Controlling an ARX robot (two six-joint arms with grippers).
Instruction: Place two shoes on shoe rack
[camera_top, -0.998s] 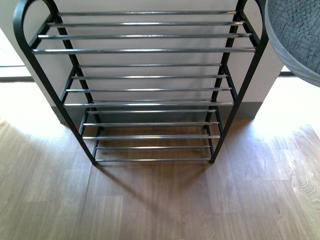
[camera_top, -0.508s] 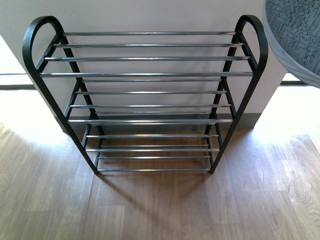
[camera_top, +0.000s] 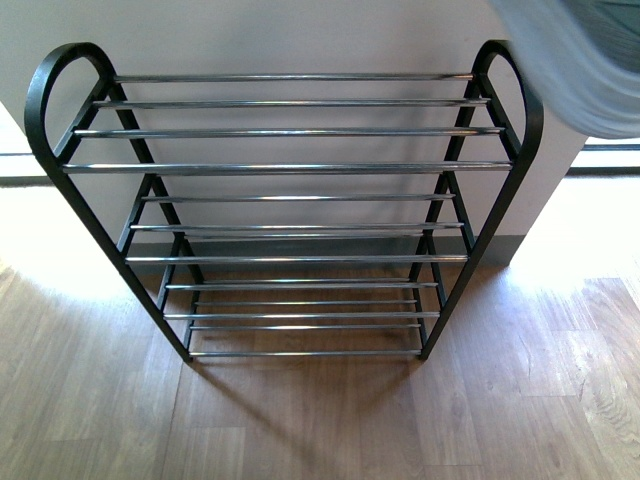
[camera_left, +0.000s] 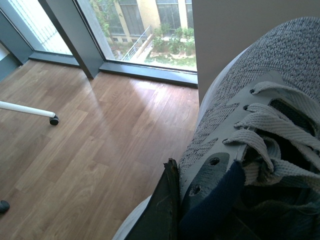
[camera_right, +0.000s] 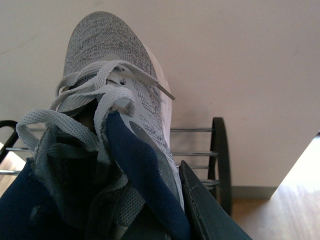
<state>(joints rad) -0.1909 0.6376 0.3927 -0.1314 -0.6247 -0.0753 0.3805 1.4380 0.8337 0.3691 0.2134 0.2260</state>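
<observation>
The shoe rack (camera_top: 290, 167) stands against the wall in the front view, with a black arched frame and bare chrome bars. One grey knit sneaker (camera_left: 260, 75) with a white sole and navy lining fills the left wrist view. My left gripper (camera_left: 200, 192) is shut on its collar, one dark finger (camera_left: 162, 210) outside the shoe. A second grey knit sneaker (camera_right: 105, 45) hangs toe-up in my right gripper (camera_right: 150, 200), shut on its collar, with the rack's arched end (camera_right: 220, 150) beyond it. A blurred grey shoe (camera_top: 580, 60) shows at the front view's top right, above the rack's right end.
Wooden floor (camera_top: 320, 420) lies in front of the rack and a pale wall (camera_top: 300, 30) behind it. Floor-length windows (camera_left: 150, 20) with dark frames stand beside the wall. A white leg with a black castor (camera_left: 52, 120) rests on the floor.
The rack has slid lower in the front view, so its whole top tier now shows. The shoe at the top right has shifted and is now blurred by motion.
</observation>
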